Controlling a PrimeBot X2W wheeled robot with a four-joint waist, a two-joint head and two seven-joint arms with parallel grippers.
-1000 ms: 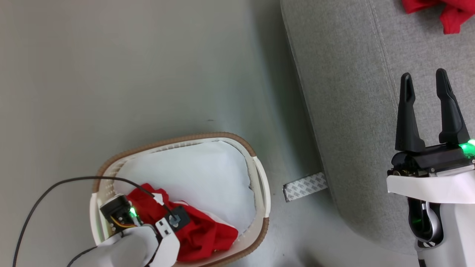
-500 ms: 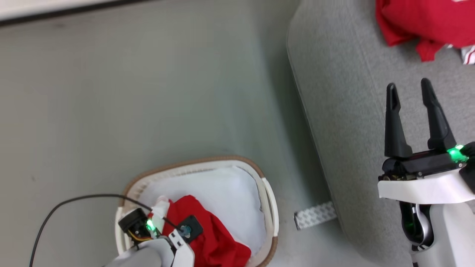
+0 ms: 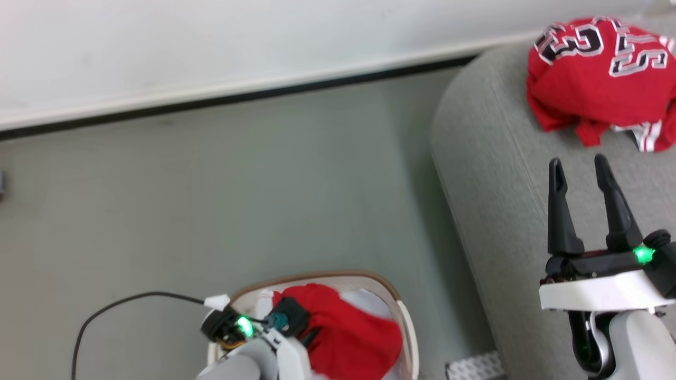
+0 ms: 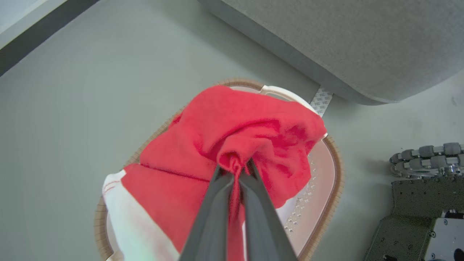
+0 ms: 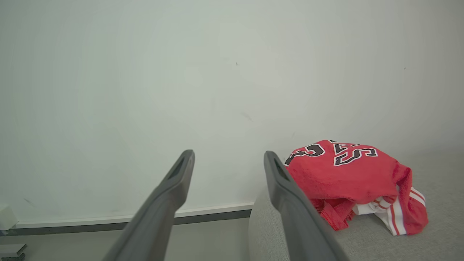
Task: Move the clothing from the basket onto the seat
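Observation:
My left gripper [image 4: 235, 170] is shut on a bunched fold of red clothing [image 4: 239, 123], held lifted above the oval white basket [image 4: 335, 170] with its brown rim. In the head view that garment [image 3: 348, 332] hangs over the basket [image 3: 406, 327] at the bottom edge, beside my left wrist. Another red garment [image 3: 597, 79] with black-and-white numerals lies on the grey seat [image 3: 491, 174] at the upper right, also seen as a heap [image 5: 348, 177] in the right wrist view. My right gripper [image 3: 578, 164] hovers open over the seat, nothing between its fingers.
A white wall with a dark baseboard [image 3: 237, 97] runs along the far side of the grey floor [image 3: 237, 200]. A patterned strip [image 3: 475, 367] lies on the floor by the seat's base. A black cable [image 3: 121, 306] loops left of the basket. My wheeled base [image 4: 424, 188] is at right.
The head camera has tilted up, bringing the wall and the jersey on the seat into view. My left gripper has lifted the red garment up out of the basket. The right gripper stays open.

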